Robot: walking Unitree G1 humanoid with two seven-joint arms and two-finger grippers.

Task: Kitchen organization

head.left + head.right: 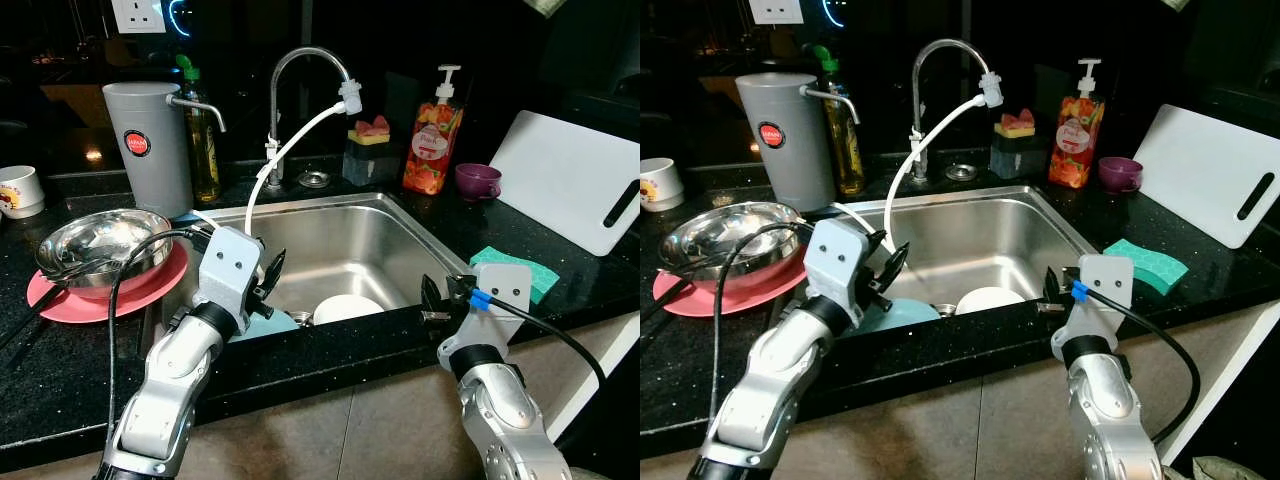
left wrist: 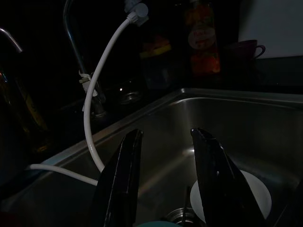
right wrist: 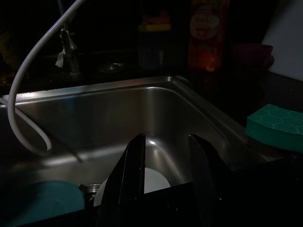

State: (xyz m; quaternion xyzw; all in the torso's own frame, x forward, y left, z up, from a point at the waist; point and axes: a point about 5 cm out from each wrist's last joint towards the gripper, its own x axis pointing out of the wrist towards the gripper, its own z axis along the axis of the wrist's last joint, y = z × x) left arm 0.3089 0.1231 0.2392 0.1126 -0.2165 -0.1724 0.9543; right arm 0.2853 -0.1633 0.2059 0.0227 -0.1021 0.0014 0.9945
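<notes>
Where black counter (image 1: 60, 360) surrounds sink (image 1: 400, 235)

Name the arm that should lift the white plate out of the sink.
Probably left. The left gripper already hangs open over the sink basin, high up and to the left of the white plate. The right gripper, also open, sits at the counter's front edge, outside the basin.

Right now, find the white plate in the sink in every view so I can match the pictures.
Left eye view: white plate on the sink floor, near the front wall.
Right eye view: same spot, between the two arms.
Left wrist view: behind the black fingers.
Right wrist view: between the fingers.
Shared landmark: the white hose.
</notes>
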